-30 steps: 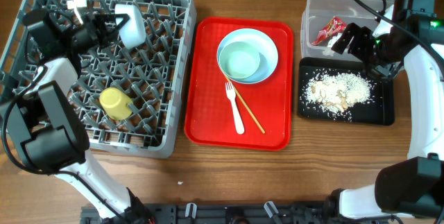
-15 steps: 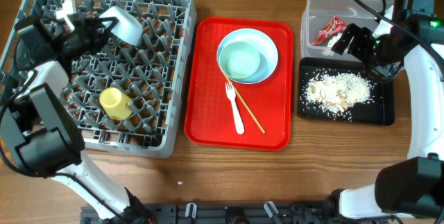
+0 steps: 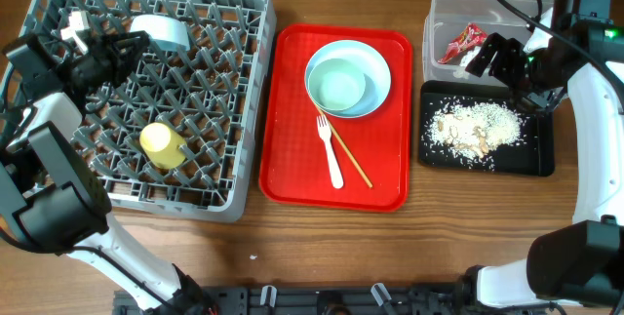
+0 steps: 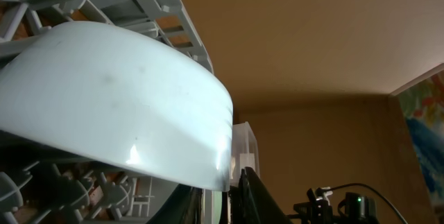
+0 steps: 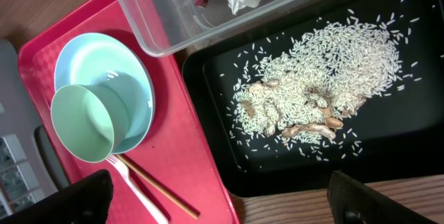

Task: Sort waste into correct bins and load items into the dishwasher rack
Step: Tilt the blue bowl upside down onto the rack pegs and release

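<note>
Bowl (image 3: 159, 30) slid left across rack (image 3: 224, 110), upper left.
Being released at rim by left gripper (image 3: 125, 42); rests among pegs.

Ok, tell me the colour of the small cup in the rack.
Yellow; the cup shows best in the overhead view.

A red tray (image 3: 292, 149) lies flat on the brown wooden table (image 3: 468, 232).
</note>
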You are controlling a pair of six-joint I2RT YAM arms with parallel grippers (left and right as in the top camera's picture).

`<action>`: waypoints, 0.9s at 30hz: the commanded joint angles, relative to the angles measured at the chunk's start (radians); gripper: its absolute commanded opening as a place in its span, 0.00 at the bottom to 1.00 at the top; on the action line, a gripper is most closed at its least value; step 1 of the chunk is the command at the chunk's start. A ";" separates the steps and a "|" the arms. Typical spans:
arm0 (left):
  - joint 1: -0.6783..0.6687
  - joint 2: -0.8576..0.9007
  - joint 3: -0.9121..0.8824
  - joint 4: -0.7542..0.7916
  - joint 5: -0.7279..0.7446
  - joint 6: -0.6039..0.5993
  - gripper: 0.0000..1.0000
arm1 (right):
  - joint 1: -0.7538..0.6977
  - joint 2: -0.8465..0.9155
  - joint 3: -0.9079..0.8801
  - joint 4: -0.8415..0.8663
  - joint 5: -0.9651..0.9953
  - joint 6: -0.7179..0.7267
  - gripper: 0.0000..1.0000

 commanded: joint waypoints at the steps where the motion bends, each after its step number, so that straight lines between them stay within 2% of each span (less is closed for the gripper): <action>1: 0.000 0.004 -0.004 -0.003 0.021 0.024 0.13 | -0.001 -0.012 0.006 -0.001 -0.009 -0.004 1.00; 4: 0.000 0.004 -0.004 -0.014 0.045 0.024 0.14 | -0.001 -0.012 0.006 -0.001 -0.009 -0.003 1.00; 9: 0.000 0.004 -0.004 -0.063 0.062 0.030 0.37 | -0.001 -0.012 0.006 -0.001 -0.008 -0.003 1.00; 11: 0.000 0.003 -0.004 -0.082 0.060 0.050 0.52 | -0.001 -0.012 0.006 0.000 -0.008 -0.004 1.00; 14: 0.000 0.001 -0.004 -0.084 0.057 0.050 0.66 | -0.001 -0.012 0.006 -0.001 -0.008 -0.005 1.00; 15: 0.000 -0.002 -0.004 -0.090 0.049 0.050 0.77 | -0.001 -0.012 0.006 -0.001 -0.008 -0.005 1.00; 18: 0.000 -0.014 -0.004 -0.129 0.011 0.050 1.00 | -0.001 -0.012 0.006 0.000 -0.009 -0.005 1.00; 27: -0.003 -0.135 -0.004 -0.307 -0.079 0.149 1.00 | -0.001 -0.012 0.006 0.003 -0.008 -0.005 1.00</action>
